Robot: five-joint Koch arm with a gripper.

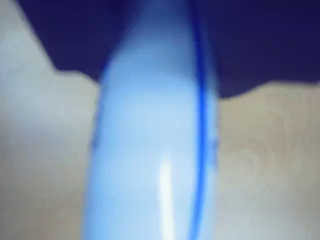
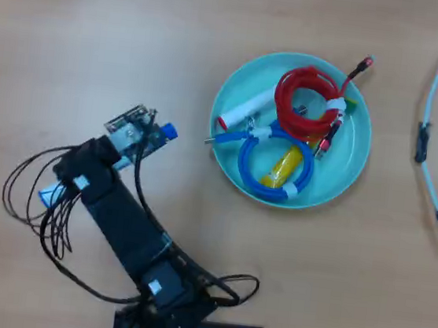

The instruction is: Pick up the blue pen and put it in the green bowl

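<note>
Gripper (image 2: pixel 129 150) holding blue pen (image 2: pixel 167 133), green bowl (image 2: pixel 227 165) w/ cables nearby.

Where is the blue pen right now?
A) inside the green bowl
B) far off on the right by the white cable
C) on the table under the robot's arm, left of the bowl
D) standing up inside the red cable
C: in the overhead view the blue pen lies on the table under the arm, its blue cap poking out, left of the green bowl.
</note>
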